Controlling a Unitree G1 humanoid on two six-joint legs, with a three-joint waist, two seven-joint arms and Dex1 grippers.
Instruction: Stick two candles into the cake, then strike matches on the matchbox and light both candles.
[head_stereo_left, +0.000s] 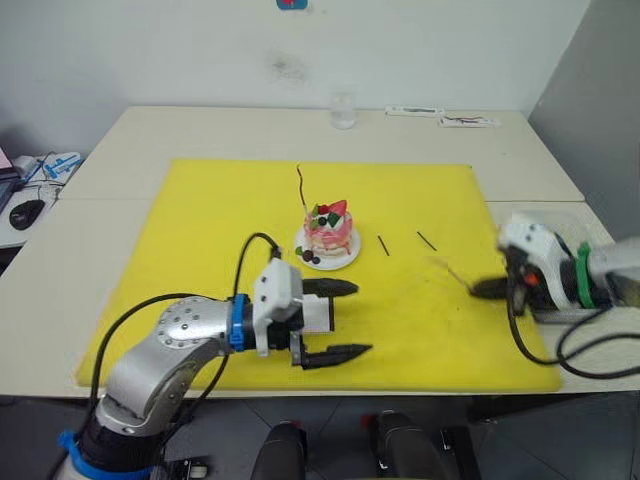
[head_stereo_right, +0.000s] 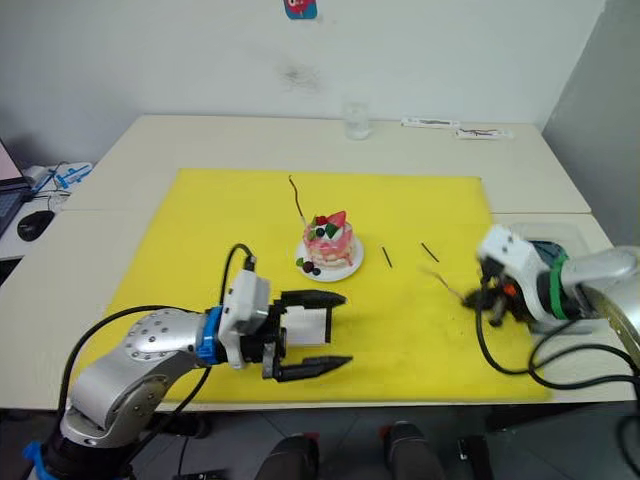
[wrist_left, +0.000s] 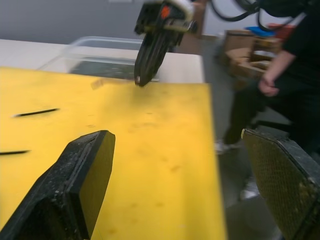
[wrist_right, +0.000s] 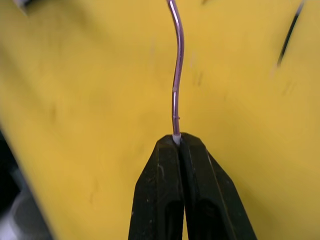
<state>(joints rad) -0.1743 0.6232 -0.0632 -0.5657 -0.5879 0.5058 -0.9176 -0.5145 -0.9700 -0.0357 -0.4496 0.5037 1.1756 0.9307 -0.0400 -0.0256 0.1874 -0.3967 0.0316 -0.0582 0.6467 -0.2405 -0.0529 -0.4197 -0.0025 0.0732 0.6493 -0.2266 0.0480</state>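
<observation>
The right pincer (wrist_right: 177, 142) is pinching one candle (wrist_right: 177, 75) by its pale end over the yellow mat (head_stereo_left: 220, 230), while the left pincer (head_stereo_left: 340, 320), spread wide, is hovering near the cake (head_stereo_left: 328, 232), where another candle (head_stereo_left: 301, 186) is standing.

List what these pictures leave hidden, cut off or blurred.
- Matchbox: in the head views the open left tool straddles it, covering its edges; the fingers are above it, not touching it.
- Right tool: blurred in the head views; the right wrist view shows it shut on a candle, whose tip is cut off by the frame edge.
- Matches: too small for detail.
</observation>
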